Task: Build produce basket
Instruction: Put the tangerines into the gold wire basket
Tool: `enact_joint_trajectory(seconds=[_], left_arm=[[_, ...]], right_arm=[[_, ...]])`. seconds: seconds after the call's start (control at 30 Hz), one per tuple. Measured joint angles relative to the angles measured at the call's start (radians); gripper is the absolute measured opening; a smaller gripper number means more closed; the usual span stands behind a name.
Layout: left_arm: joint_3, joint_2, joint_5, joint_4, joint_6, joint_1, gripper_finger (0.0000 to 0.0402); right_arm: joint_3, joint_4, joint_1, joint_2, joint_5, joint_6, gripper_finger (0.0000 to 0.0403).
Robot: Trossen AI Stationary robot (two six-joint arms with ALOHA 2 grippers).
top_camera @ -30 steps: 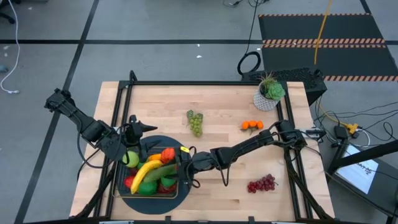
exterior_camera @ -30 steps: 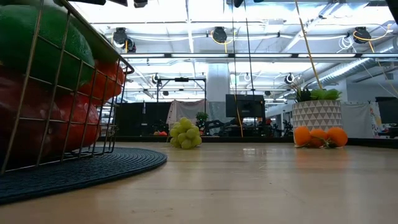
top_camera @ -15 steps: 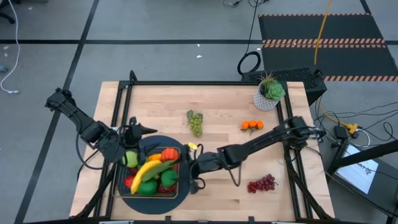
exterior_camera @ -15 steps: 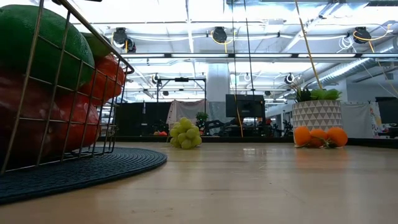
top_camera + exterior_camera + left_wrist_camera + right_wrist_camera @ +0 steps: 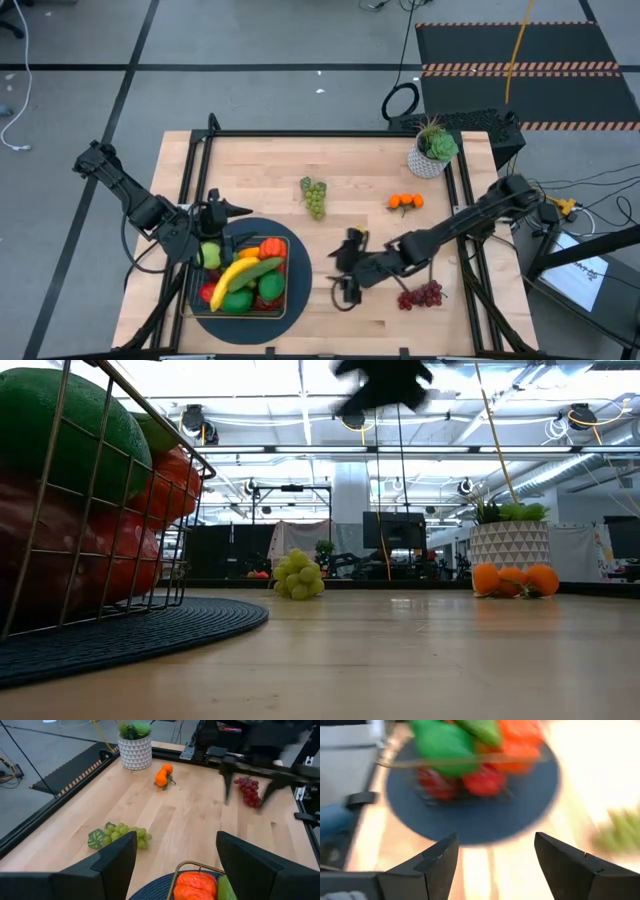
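Right claw [image 5: 344, 270] over bare bench [image 5: 370, 175], between basket [image 5: 292, 272] and purple grapes [image 5: 422, 295], fingers spread wide, holding nothing. Left claw [image 5: 222, 208] at basket's far left corner, fingers apart, empty. Basket sits on round dark mat [image 5: 297, 305] at near left of bench, filled with banana [image 5: 232, 280], cucumber [image 5: 262, 268], orange pepper [image 5: 270, 248], green and red pieces. Green grapes [image 5: 314, 196] lie mid-bench, well apart from basket. Oranges [image 5: 405, 201] lie near potted plant [image 5: 434, 148] at far right corner.
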State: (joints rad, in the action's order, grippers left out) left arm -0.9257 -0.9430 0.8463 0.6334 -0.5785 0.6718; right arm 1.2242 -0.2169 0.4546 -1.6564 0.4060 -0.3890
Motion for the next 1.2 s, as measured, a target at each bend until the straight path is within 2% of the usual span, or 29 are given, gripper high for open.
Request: enact_joint_trajectory(seconds=[0.17, 0.3, 0.5, 0.7, 0.83, 1.2], left_arm=[[0.0, -0.007, 0.0, 0.0, 0.0, 0.0, 0.0273], [0.0, -0.021, 0.004, -0.004, 0.018, -0.01, 0.0273], [0.0, -0.027, 0.001, -0.008, 0.056, -0.043, 0.0273], [0.0, -0.026, -0.002, -0.01, 0.064, -0.071, 0.0273], [0.0, -0.026, -0.008, -0.009, 0.076, -0.083, 0.0273], [0.0, -0.026, -0.008, -0.01, 0.08, -0.09, 0.0273]], right_arm=[[-0.234, 0.0, 0.007, 0.145, 0.118, -0.335, 0.0254], [-0.432, 0.0, -0.01, 0.264, 0.142, -0.624, 0.0254], [-0.683, -0.004, -0.088, 0.421, 0.142, -0.863, 0.0254], [-0.799, -0.082, -0.174, 0.484, 0.103, -0.964, 0.0254], [-0.803, -0.136, -0.208, 0.484, 0.062, -0.969, 0.0254], [-0.8, -0.235, -0.276, 0.464, 0.069, -0.975, 0.0254]])
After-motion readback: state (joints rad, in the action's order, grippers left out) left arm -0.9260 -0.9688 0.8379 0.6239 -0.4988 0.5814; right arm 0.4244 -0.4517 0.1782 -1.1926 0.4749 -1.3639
